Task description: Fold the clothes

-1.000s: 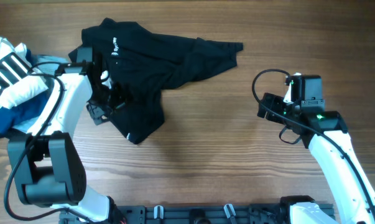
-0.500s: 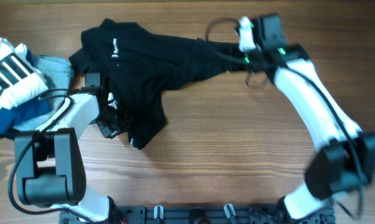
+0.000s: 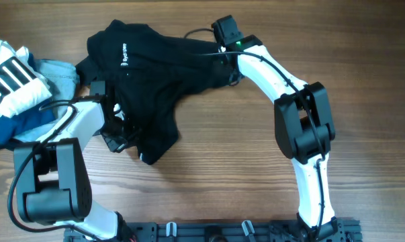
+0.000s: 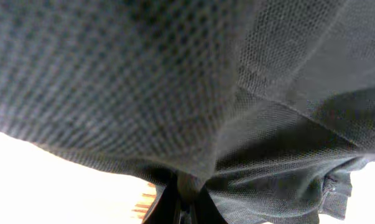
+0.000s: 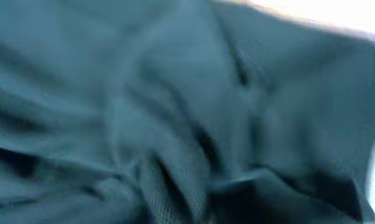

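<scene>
The clothes, a crumpled black shirt (image 3: 155,74) with a small white chest logo, lie at the back left of the wooden table. My left gripper (image 3: 125,131) is at the shirt's lower left edge. In the left wrist view its dark fingertips (image 4: 186,205) are pinched together on a fold of black mesh fabric (image 4: 175,81). My right gripper (image 3: 220,57) is pressed into the shirt's bunched right end. The right wrist view shows only blurred dark fabric (image 5: 143,93), which hides the fingers.
A white garment with black stripes (image 3: 7,77), a light-blue denim piece (image 3: 58,70) and a navy piece (image 3: 14,124) are piled at the left edge, right beside the left arm. A black rail (image 3: 215,232) runs along the front edge.
The right arm swung from the table's right side onto the shirt's right sleeve and is closing, and that end is now bunched leftward. The left gripper shut on the lower edge.
</scene>
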You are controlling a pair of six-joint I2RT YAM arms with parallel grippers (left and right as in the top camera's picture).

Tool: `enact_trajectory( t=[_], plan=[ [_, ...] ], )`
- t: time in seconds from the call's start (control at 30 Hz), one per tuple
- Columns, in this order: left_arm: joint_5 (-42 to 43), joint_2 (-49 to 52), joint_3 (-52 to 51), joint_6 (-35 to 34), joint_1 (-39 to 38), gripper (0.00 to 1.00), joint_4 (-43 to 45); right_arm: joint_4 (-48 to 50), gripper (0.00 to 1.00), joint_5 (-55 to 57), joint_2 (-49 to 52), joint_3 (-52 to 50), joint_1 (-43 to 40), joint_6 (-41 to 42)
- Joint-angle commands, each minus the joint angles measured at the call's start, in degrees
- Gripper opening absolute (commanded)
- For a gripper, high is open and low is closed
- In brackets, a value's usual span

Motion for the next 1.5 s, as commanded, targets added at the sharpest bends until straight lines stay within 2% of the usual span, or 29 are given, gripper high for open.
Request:
enact_trajectory(
  t=[0.0, 0.03, 0.07, 0.1, 0.13, 0.2, 0.23, 0.33, 0.4, 0.5, 0.6, 0.7, 0.87, 0.93, 1.03, 1.13, 1.3, 1.47],
  plan=[
    [0.48, 0.11, -0.31, 0.42, 0.33, 0.04, 0.09, -16.37, 0.04, 9.79, -9.42, 0.98, -3.91, 7.82],
    [0.48, 0.11, -0.31, 0.42, 0.33, 0.04, 0.11, -23.37, 0.06, 9.01, -10.54, 0.98, -4.92, 7.72],
    [0.48, 0.11, -0.31, 0.44, 0.33, 0.04, 0.11, -30.32, 0.17, 7.87, -10.73, 0.98, -5.68, 7.39],
    [0.48, 0.11, -0.31, 0.44, 0.33, 0.04, 0.13, -38.32, 0.63, 7.13, -10.58, 0.46, -6.45, 7.39],
    [0.46, 0.11, -0.31, 0.44, 0.33, 0.04, 0.13, -42.42, 0.66, 7.17, -10.58, -1.01, -7.02, 7.37],
    [0.46, 0.11, -0.31, 0.44, 0.33, 0.04, 0.17, -43.47, 0.74, 7.17, -10.58, -3.23, -7.93, 6.25],
    [0.46, 0.11, -0.31, 0.44, 0.33, 0.04, 0.15, -43.5, 0.81, 7.19, -10.58, -4.17, -8.63, 7.04],
    [0.48, 0.11, -0.31, 0.44, 0.33, 0.04, -0.07, -42.75, 0.84, 6.6, -10.62, -4.17, -10.16, 9.46],
    [0.46, 0.11, -0.31, 0.44, 0.33, 0.04, -0.04, -39.23, 0.84, 1.36, -10.62, -4.2, -10.69, 7.04],
    [0.46, 0.11, -0.31, 0.44, 0.33, 0.04, 0.13, -34.58, 0.77, -7.15, -10.58, -4.39, -10.69, 5.9],
    [0.46, 0.11, -0.31, 0.44, 0.33, 0.04, 0.13, -33.66, 0.77, -8.5, -10.56, -5.75, -10.75, 8.04],
    [0.44, 0.11, -0.31, 0.44, 0.33, 0.04, 0.13, -30.38, 0.77, -7.78, -10.56, -10.95, -11.28, 13.77],
    [0.44, 0.11, -0.31, 0.46, 0.33, 0.04, 0.15, -21.68, 0.68, -7.85, -10.56, -15.56, -11.39, 22.67],
    [0.44, 0.11, -0.31, 0.44, 0.33, 0.04, 0.11, -20.26, 0.57, -7.63, -10.56, -15.56, -11.39, 24.52],
    [0.44, 0.11, -0.31, 0.44, 0.33, 0.04, 0.13, -20.92, 0.25, -6.4, -10.56, -15.72, -11.39, 25.51],
    [-0.17, 0.11, -0.31, 0.44, 0.33, 0.04, 0.13, -21.64, 0.04, -6.34, -10.58, -15.72, -11.41, 25.4],
    [-0.17, 0.09, -0.13, 0.48, 0.35, 0.04, 0.11, -24.5, 0.04, -6.16, -12.46, -15.65, -14.38, 23.58],
    [0.74, -2.12, 6.75, 5.31, 1.62, 0.04, -9.07, -26.43, 0.04, -6.14, -25.75, -15.65, -20.57, 13.51]
  ],
)
